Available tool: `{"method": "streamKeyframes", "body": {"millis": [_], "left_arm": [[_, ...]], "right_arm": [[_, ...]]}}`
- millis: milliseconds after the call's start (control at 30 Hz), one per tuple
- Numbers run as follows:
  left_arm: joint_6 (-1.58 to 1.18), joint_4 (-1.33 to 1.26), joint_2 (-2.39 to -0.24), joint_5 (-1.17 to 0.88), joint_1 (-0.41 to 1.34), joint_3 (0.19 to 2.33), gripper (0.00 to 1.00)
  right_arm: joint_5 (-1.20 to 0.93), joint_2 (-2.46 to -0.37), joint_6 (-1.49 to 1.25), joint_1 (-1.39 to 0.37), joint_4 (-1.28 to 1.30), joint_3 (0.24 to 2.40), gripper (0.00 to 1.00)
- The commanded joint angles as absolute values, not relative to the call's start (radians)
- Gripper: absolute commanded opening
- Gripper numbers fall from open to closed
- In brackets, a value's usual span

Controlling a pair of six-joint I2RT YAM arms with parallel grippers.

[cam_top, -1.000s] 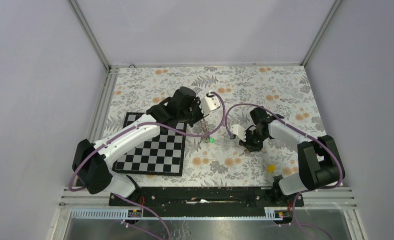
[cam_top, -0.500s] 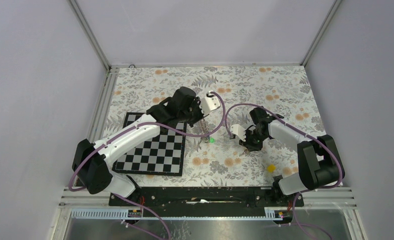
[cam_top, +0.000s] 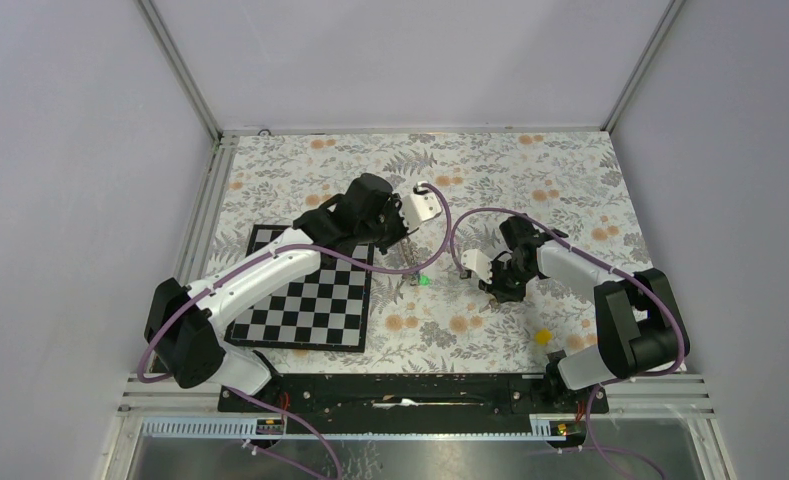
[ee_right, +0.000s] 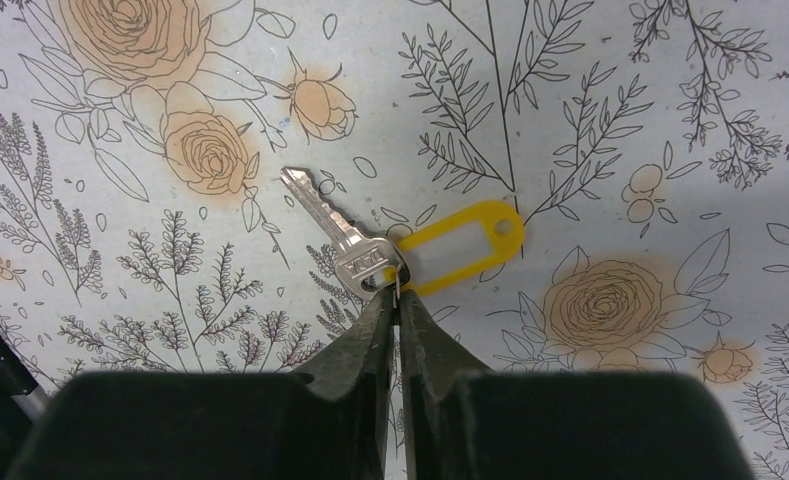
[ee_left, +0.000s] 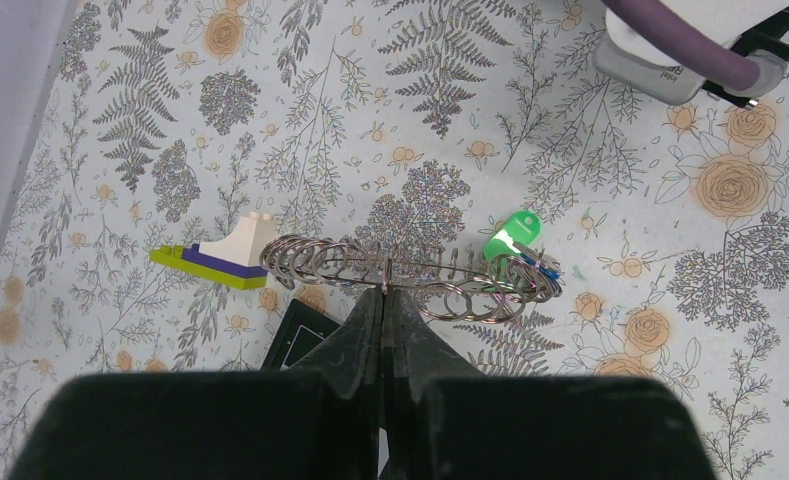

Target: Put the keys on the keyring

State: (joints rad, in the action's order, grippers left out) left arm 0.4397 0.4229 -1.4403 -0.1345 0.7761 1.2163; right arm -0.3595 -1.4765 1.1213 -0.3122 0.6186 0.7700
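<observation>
We judge the step in hand to be bringing one more key to the ring. Our left claw [ee_left: 385,292] is clamped shut on the keyring [ee_left: 315,262], pinching its wire about midway along, so the coiled loop stretches out to both sides of the fingertips above the flowered bench [ee_right: 620,120]. A green-tagged key [ee_left: 513,236] sits at one end of the loop and looks already threaded there, though we cannot be certain of it. At the other end, just beyond the loop, a small stepped block piece [ee_left: 220,260] lies on the bench. Our right claw [ee_right: 398,298] is closed on the yellow-tagged key [ee_right: 342,238], nipping it right where the silver blade meets the yellow tag; whether it is lifted or resting on the bench we cannot tell. From above, the two claws are near each other but apart. The next move, as we see it, calls for carrying the yellow-tagged key across to a free end of the keyring and lining up its small hole with the wire, while the left claw holds the loop steady; the grip is slight, so the key may swivel.
</observation>
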Motion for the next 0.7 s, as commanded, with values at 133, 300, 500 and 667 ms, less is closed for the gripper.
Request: {"method": "streamKeyframes", "body": {"millis": [133,300,500,667], "left_arm": [[0.436,0.376,-1.385,-0.145,0.771,1.215,0.00],[0.437,0.376,-1.384,-0.144,0.771,1.211,0.00],[0.457,0.374,-1.383,-0.147,0.771,1.206,0.00],[0.510,0.361,-1.367,-0.168,0.772,1.184,0.00]], "right_arm": [[-0.372,-1.478,1.125,-0.322,0.640,0.773,0.07],[-0.375,-1.480,1.123,-0.322,0.645,0.776,0.00],[-0.384,-1.448,1.116,-0.322,0.681,0.811,0.00],[-0.431,-1.386,1.092,-0.321,0.721,0.864,0.00]]}}
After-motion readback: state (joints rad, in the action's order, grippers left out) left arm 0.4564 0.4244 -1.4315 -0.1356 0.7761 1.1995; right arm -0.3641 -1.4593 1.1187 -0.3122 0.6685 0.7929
